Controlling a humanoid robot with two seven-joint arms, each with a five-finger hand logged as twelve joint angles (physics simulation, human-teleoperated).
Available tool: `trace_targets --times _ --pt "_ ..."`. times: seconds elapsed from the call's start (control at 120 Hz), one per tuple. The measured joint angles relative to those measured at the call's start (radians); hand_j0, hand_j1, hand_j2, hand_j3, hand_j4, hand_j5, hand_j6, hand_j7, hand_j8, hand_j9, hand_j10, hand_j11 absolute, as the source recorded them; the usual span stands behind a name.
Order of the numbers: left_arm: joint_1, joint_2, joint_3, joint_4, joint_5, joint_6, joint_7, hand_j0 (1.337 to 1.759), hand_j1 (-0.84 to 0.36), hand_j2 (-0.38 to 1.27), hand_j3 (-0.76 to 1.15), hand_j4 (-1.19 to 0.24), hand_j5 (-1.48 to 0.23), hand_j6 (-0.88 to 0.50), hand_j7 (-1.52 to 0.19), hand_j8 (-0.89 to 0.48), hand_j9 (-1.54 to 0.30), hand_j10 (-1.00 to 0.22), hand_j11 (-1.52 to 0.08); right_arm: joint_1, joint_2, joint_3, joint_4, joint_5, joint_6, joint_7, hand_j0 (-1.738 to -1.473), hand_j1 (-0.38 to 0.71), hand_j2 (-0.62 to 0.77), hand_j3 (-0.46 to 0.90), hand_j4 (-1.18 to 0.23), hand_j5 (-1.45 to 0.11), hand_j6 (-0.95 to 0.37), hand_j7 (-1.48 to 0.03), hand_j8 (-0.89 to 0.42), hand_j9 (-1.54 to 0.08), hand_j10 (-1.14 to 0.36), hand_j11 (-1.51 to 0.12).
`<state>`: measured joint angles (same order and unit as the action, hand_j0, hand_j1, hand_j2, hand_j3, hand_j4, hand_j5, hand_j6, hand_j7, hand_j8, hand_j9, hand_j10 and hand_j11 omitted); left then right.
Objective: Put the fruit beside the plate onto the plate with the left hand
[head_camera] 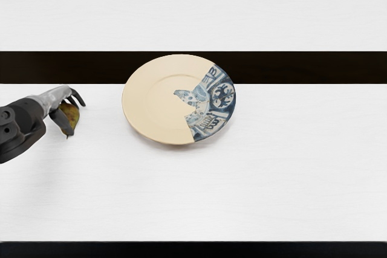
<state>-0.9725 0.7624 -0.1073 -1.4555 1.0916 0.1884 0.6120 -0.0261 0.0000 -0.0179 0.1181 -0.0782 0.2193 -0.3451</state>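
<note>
Head view gives me a wide white surface [272, 179] crossed by a dark band [302, 67] running from edge to edge behind the middle. At the centre I see the plate [157, 98], round and cream-coloured, with a blue-and-white patterned patch on its right side. Its far rim overlaps the dark band, and nothing lies on it.

My left arm [21, 128] comes in low from the left edge, grey and black. The left hand [60, 104] sits well to the left of the plate, clear of its rim. Its dark fingers [64, 122] are curled down around the fruit [69, 113], a small yellow-brown piece showing between them. I cannot tell whether the fruit is resting on the surface or raised just off it.
</note>
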Motion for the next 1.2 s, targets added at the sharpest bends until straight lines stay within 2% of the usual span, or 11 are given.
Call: trace_targets --times 0.317,0.567,0.783,0.792,1.017,1.025,1.2 --pt "-0.002 0.008 -0.001 -0.002 -0.004 0.0 -0.001 1.658 -0.22 0.43 0.0 -0.56 -0.71 -0.53 -0.71 -0.46 -0.72 -0.56 -0.72 0.0 0.0 0.001 0.0 0.0 0.0 0.0 -1.658 -0.35 0.0 0.0 0.0 0.0 0.0 0.0 0.0 0.0 0.0 0.0" --pt "-0.013 0.009 -0.006 -0.009 -0.011 0.0 -0.001 1.657 -0.2 0.46 0.0 -0.58 -0.75 -0.58 -0.75 -0.5 -0.75 -0.59 -0.75 0.0 0.0 0.001 0.0 0.0 0.0 0.0 -1.658 -0.35 0.0 0.0 0.0 0.0 0.0 0.0 0.0 0.0 0.0 0.0" --pt "-0.058 0.009 -0.012 -0.018 -0.017 -0.004 -0.001 1.657 -0.21 0.48 0.0 -0.58 -0.76 -0.57 -0.76 -0.49 -0.76 -0.58 -0.76 0.0 0.0 0.001 0.0 0.0 0.0 0.0 -1.658 -0.35 0.0 0.0 0.0 0.0 0.0 0.0 0.0 0.0 0.0 0.0" --pt "-0.061 0.009 -0.012 -0.018 -0.017 -0.004 -0.001 1.657 -0.21 0.41 0.0 -0.58 -0.76 -0.57 -0.76 -0.5 -0.76 -0.59 -0.76 0.0 0.0 0.001 0.0 0.0 0.0 0.0 -1.658 -0.35 0.0 0.0 0.0 0.0 0.0 0.0 0.0 0.0 0.0 0.0" --pt "-0.105 0.008 -0.013 -0.023 -0.018 -0.01 -0.001 1.657 -0.21 0.44 0.0 -0.59 -0.77 -0.56 -0.77 -0.48 -0.77 -0.57 -0.76 0.0 0.0 0.002 0.0 0.0 0.0 0.0 -1.658 -0.35 0.0 0.0 0.0 0.0 0.0 0.0 0.0 0.0 0.0 0.0" --pt "-0.108 0.008 -0.013 -0.024 -0.019 -0.01 -0.001 1.657 -0.2 0.37 0.0 -0.58 -0.77 -0.56 -0.77 -0.49 -0.77 -0.57 -0.77 0.0 0.0 0.002 0.0 0.0 0.0 0.0 -1.658 -0.35 0.0 0.0 0.0 0.0 0.0 0.0 0.0 0.0 0.0 0.0" --pt "-0.162 0.008 -0.013 -0.038 -0.03 -0.014 -0.001 1.657 -0.22 0.43 0.0 -0.59 -0.77 -0.57 -0.77 -0.49 -0.77 -0.57 -0.77 0.0 0.0 0.003 0.0 0.0 0.0 0.0 -1.658 -0.35 0.0 0.0 0.0 0.0 0.0 0.0 0.0 0.0 0.0 0.0"
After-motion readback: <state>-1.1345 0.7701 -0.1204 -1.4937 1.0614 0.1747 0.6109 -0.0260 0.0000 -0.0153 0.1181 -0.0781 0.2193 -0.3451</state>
